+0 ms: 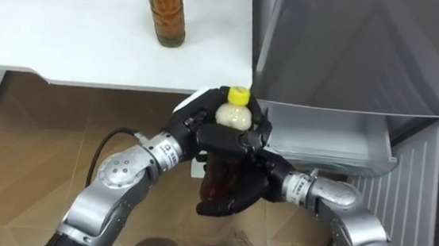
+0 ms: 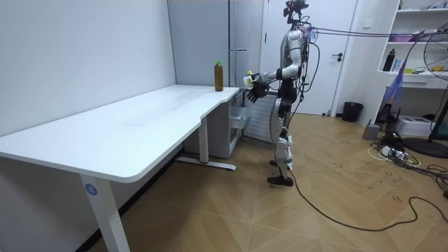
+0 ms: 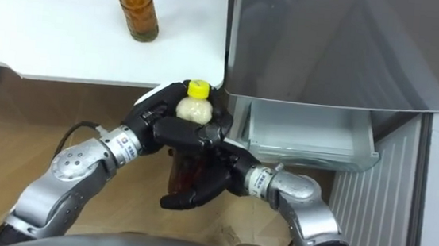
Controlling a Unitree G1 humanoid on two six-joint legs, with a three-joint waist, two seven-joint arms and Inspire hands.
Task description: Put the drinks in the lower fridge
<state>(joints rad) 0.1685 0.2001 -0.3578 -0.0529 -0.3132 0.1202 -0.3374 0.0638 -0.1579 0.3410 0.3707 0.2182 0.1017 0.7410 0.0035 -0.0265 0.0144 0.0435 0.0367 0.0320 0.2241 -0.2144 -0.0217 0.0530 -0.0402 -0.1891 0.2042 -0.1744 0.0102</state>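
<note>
A drink bottle (image 1: 236, 115) with a yellow cap, pale top and dark brown liquid is held upright in front of me, between both hands. My left hand (image 1: 195, 129) wraps its upper part from the left. My right hand (image 1: 233, 192) curls round its lower body from the right and below. The bottle hangs just left of the open white fridge drawer (image 1: 325, 140), below the table's edge. A second, taller bottle (image 1: 164, 11) of brown drink stands on the white table (image 1: 68, 30). In the room view I stand at the table's far end, facing the fridge (image 2: 241, 35).
The grey fridge front (image 1: 354, 47) rises above the pulled-out drawer, whose inside looks bare. The table's corner (image 1: 242, 89) lies close to the held bottle. Wooden floor (image 1: 44, 124) spreads below.
</note>
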